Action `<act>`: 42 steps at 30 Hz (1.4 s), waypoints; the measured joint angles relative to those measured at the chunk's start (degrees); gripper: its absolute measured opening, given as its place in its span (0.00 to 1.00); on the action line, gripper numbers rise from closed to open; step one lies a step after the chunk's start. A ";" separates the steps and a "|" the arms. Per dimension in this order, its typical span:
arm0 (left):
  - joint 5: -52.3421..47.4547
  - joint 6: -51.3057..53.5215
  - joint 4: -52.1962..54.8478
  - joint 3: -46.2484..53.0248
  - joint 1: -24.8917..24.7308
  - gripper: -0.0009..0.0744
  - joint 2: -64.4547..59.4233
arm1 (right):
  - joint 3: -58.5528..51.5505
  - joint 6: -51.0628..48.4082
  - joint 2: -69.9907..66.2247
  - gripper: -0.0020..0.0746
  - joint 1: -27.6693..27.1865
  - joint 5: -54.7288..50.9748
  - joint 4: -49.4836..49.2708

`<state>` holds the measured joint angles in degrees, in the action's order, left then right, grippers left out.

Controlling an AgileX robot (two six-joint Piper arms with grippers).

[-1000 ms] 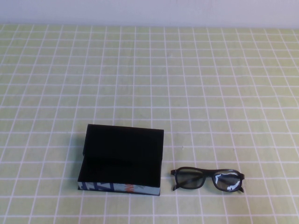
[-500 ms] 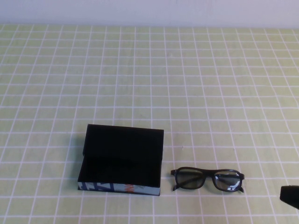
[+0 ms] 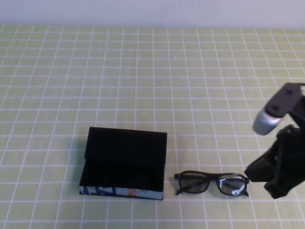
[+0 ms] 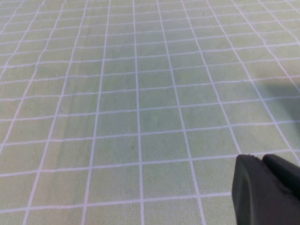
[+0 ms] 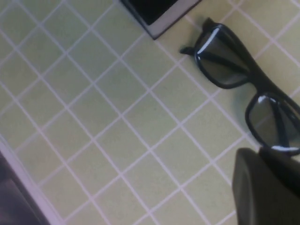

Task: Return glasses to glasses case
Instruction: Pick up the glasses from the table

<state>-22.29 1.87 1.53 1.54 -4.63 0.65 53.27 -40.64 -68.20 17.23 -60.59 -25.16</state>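
Observation:
The black thick-rimmed glasses [image 3: 213, 177] lie folded on the checked cloth at the front, just right of the glasses case [image 3: 125, 162]. The case is an open black box; its lid stands up at the back and its blue-white side with an orange mark faces front. My right gripper [image 3: 252, 172] hovers just right of the glasses, fingers together and empty. The right wrist view shows the glasses [image 5: 248, 79], a corner of the case [image 5: 151, 6] and my right gripper [image 5: 258, 152]. My left gripper [image 4: 260, 158] appears only in the left wrist view, shut over bare cloth.
A yellow-green cloth with a white grid [image 3: 152, 86] covers the table. A pale wall runs along the far edge. The right wrist view shows the table's edge [image 5: 14, 187] close by.
My right arm has come in from the lower right and now stands beside the glasses. The glasses and the case have not moved.

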 joint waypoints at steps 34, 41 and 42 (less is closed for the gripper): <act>0.00 0.00 0.00 0.00 0.00 0.01 0.00 | 16.57 -20.33 -33.63 0.54 14.82 3.85 21.66; 0.00 0.00 0.00 0.00 0.00 0.01 0.00 | 18.12 -20.33 -36.35 0.54 14.82 3.83 21.66; 0.00 0.00 0.00 0.00 0.00 0.01 0.00 | 18.72 -20.33 -36.73 0.54 14.82 3.83 21.66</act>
<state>-22.29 1.87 1.53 1.54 -4.63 0.65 72.00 -60.97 -104.92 32.05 -56.75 -3.50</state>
